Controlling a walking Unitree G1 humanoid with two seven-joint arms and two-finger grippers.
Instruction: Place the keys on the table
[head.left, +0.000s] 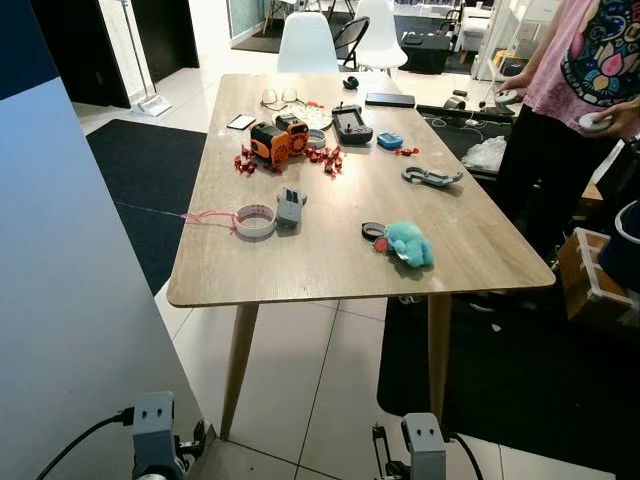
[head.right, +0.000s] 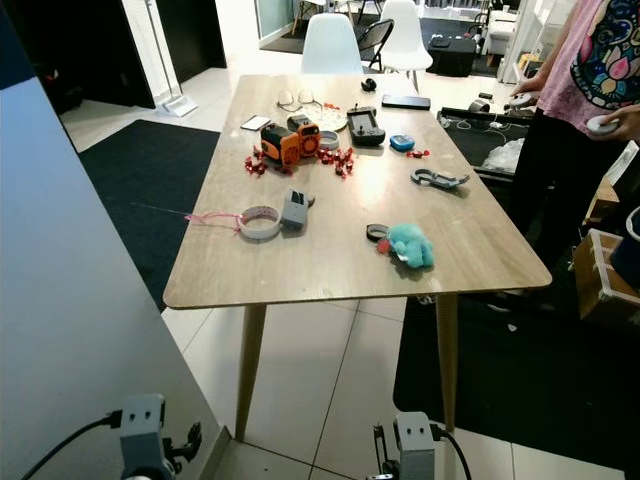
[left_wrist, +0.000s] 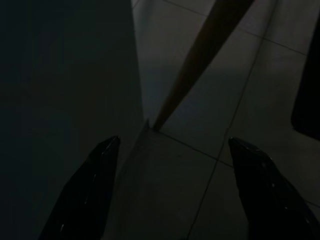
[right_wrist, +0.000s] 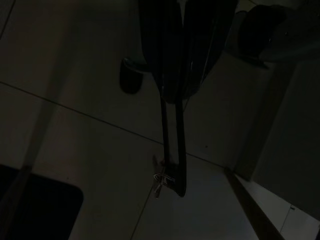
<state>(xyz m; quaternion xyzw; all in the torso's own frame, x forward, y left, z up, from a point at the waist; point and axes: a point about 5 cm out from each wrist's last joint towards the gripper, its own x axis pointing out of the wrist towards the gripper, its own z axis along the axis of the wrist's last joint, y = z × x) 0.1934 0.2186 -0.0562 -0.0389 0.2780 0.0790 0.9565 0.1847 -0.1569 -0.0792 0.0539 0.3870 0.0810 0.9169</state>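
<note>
Tiled floor (head.left: 330, 360), black rug (head.left: 150, 190), cluttered wooden table (head.left: 320, 255), white chairs (head.left: 307, 45)

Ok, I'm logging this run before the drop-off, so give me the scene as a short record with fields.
table: wooden, ahead of the robot
on table: tape roll, teal plush, orange gadget, carabiner, more small items
person: standing at the table's right side
left pincer: open, low over floor tiles
right pincer: shut, low; black strap loop at its tips, small metal piece at the strap's far end, likely the keys; view dark
</note>
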